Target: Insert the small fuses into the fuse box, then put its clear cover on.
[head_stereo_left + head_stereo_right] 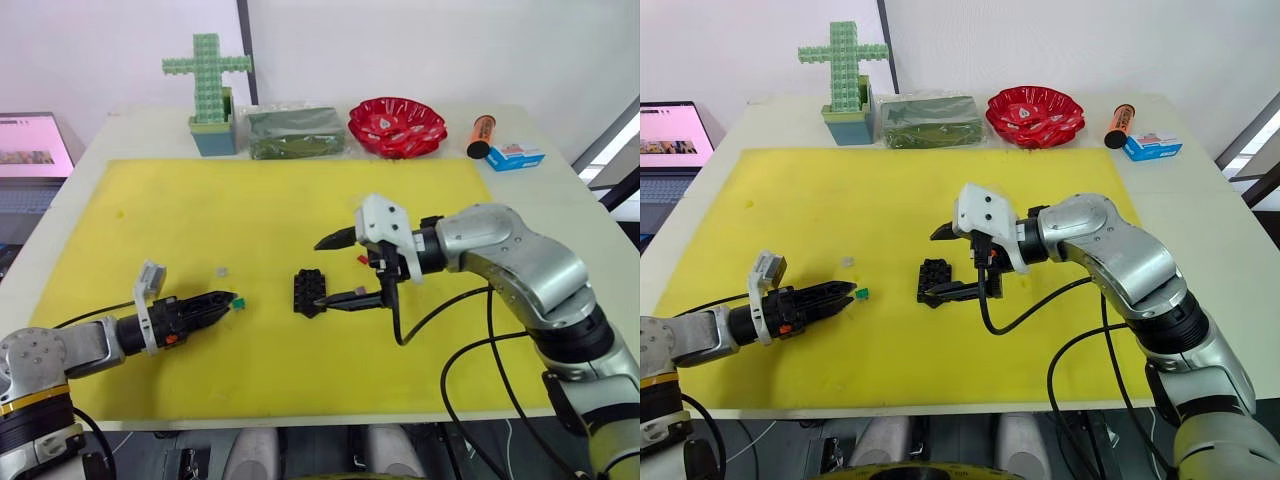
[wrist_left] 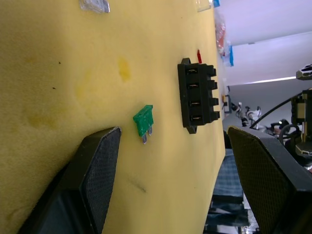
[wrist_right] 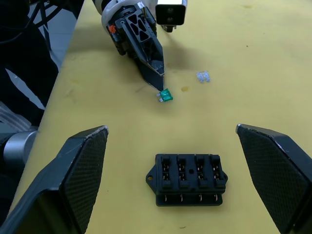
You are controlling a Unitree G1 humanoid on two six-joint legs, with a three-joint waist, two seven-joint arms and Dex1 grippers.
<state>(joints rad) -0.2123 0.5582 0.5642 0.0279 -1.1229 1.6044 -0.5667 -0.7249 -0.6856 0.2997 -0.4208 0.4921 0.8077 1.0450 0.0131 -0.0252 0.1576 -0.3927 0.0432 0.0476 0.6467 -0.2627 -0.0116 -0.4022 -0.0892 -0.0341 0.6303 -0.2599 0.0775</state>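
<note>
The left tool [image 1: 222, 299] lay low on the yellow mat [image 1: 200, 200], its fingers spread wide in its wrist view and holding nothing, with the green fuse [image 1: 240, 302] flat on the mat just off its tips. The fuse box [image 1: 309, 291] sat mid-mat, slots up and all four looking empty. The right tool [image 1: 333, 270] hung over the box, fingers far apart, one above it and one at its near side, gripping nothing.

The step in hand looked like picking up the green fuse. To do it well, the left tool should straddle the fuse's plastic head rather than its blades, close gently so the flat piece does not skid, then turn it blades-down before meeting a slot. The right tool could steady the box, since so light a block would likely shift under pressure.

A pale grey fuse [image 1: 221, 270] lay beyond the green one. A red fuse [image 1: 362, 259] peeped from under the right tool, mostly covered. The fourth fuse could not be picked out, and a clear scrap at the mat's far edge in the left wrist view was too cut off to call the cover.
</note>
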